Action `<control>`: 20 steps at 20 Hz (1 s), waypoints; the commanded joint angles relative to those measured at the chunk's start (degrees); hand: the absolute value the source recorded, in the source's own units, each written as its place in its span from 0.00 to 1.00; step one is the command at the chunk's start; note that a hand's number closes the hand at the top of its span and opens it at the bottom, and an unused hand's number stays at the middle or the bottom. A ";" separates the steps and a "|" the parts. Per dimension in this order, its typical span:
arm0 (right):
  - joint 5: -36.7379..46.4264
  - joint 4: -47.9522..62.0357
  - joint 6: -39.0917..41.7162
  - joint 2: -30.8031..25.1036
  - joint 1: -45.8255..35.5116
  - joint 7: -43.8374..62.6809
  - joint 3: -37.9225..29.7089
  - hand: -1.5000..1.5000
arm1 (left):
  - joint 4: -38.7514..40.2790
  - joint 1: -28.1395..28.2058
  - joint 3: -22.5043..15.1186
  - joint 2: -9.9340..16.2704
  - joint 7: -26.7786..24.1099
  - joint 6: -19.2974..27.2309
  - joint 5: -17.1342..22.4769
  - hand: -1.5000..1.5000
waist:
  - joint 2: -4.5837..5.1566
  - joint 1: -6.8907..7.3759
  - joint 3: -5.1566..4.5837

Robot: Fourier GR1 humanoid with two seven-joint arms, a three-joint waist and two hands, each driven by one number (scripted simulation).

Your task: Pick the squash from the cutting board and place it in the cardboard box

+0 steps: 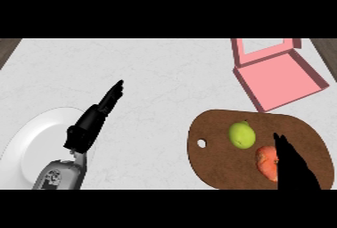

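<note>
A brown cutting board lies at the lower right. On it are a yellow-green round fruit and an orange-red squash. My right hand comes up from the lower edge. Its straight fingers lie along the squash's right side and cover part of it; the hand is open. The box is pink, stands open at the upper right beyond the board, and holds nothing visible. My left hand is at the left, open, fingers straight and pointing up and right, holding nothing.
A white plate sits at the lower left, partly under my left forearm. The pale marble counter stretches between plate, board and box. The counter's dark edges show in the top corners.
</note>
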 commanded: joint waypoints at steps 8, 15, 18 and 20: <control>2.29 3.09 3.79 1.04 -0.52 -1.37 -3.02 0.00 | 6.27 -2.44 3.09 -1.46 -3.56 -1.60 -1.07 0.50 | 0.03 -0.15 -0.01; 2.51 13.16 -1.96 3.68 -1.41 -8.57 -5.14 1.00 | -2.70 1.52 -1.68 -5.09 1.93 0.91 -5.07 0.50 | -0.01 0.08 0.02; 3.86 13.31 1.13 3.08 -2.66 -8.00 -4.02 1.00 | -3.49 0.20 2.28 -1.44 2.45 -3.37 -1.29 0.50 | -0.02 0.25 0.01; 4.50 11.94 0.56 2.13 -2.45 -9.23 -5.42 1.00 | 1.22 -1.74 1.38 -4.45 0.08 -0.18 -3.84 0.50 | 0.02 -0.03 0.00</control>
